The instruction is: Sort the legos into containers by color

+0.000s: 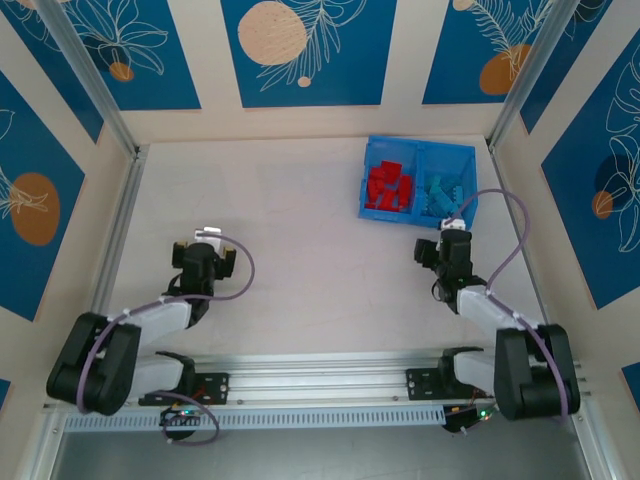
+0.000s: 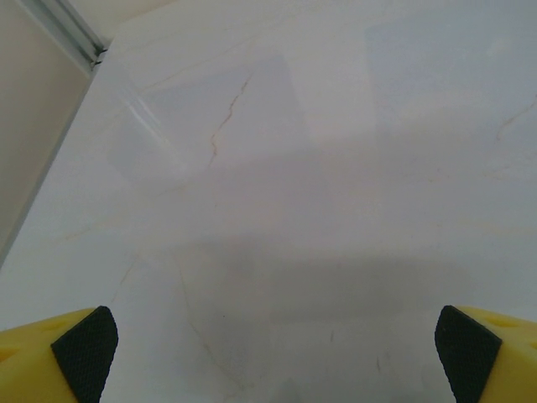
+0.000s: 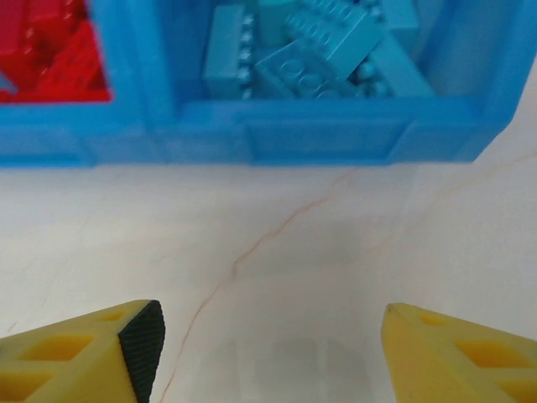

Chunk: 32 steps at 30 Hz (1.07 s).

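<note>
The top external camera looks down from above and behind both arm bases [image 1: 190, 385], taking in the whole white table [image 1: 300, 220]. The left wrist camera sits low over bare tabletop, facing the far-left corner rail [image 2: 71, 38] (its yellow fingers [image 2: 33, 361] frame the bottom edge). The right wrist camera sits close before the blue bin [image 3: 319, 138], whose near wall and both compartments the overhead view shares.

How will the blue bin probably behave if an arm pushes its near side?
The bin would probably slide, not tip: it sits low and flat on the smooth table. Its thin, slightly translucent plastic may flex a little. It is likely light, holding only small bricks.
</note>
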### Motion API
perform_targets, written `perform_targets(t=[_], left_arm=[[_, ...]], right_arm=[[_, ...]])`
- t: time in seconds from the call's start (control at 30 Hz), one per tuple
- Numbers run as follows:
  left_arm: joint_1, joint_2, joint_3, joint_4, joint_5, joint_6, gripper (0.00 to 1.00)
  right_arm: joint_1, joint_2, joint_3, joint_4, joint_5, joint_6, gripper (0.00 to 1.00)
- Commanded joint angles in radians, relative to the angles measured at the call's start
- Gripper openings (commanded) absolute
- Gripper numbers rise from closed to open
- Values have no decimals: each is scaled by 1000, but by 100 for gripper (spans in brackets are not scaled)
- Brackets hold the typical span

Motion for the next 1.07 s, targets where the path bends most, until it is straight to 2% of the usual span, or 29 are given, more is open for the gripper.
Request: perform_targets(t=[0.0,0.1,0.17,0.2,0.23,0.27,0.3,0.33,0.37,0.97,1.03], left_arm=[[69,70,24,232,178,23,100],[132,189,49,318,279,-14,100],[172,306,50,457,344,-31,100],[176,264,66,350,358,-37,100],[179,266,81,312,369,-38,100],[184,291,84,351,384,-38,100],[195,271,96,294,401,-47,100],[199,280,98,301,402,-49,100],[199,275,97,300,404,-49,100],[198,273,100,294,411,-47,100],[198,274,100,294,411,-47,100]], right_arm=[[-44,86,3,302,-94,-12,73],[-53,202,2,475,-148,-10,74],[-41,296,35,499,-169,-31,75],[-31,309,59,464,-202,-59,75],[-27,318,36,509,-203,-65,77],[-35,342,5,606,-209,-57,81],[-36,337,2,608,-197,-52,86],[-36,321,18,542,-194,-48,100],[-32,337,8,591,-185,-56,100],[-12,333,16,571,-157,-68,99],[-6,329,11,574,-113,-59,100]])
